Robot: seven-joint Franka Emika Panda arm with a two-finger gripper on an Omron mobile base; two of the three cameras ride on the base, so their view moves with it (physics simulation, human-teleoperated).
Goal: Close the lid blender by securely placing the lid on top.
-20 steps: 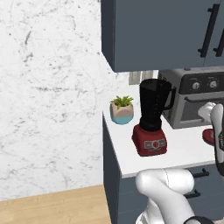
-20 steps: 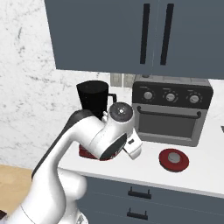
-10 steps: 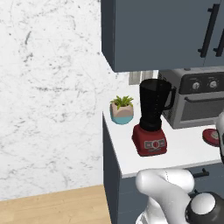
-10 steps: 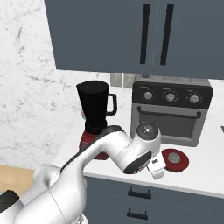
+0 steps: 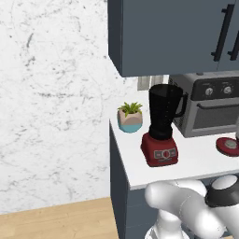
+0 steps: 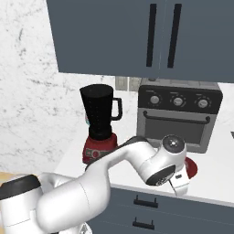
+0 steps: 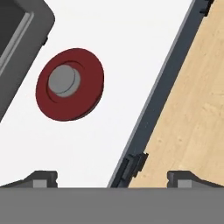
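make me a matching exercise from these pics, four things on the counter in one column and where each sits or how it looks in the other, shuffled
Things:
1. blender
2. lid
3. toaster oven
4. potted plant

Descriptions:
A. lies flat on the white counter in front of the oven, grey cap facing up
B. grey box with knobs under the wall cabinets
C. small green leaves in a pale pot at the counter's far left
D. dark jar on a red base, rim open, no cover on it

Pairs: 1-D, 2-A, 3-B, 4-C
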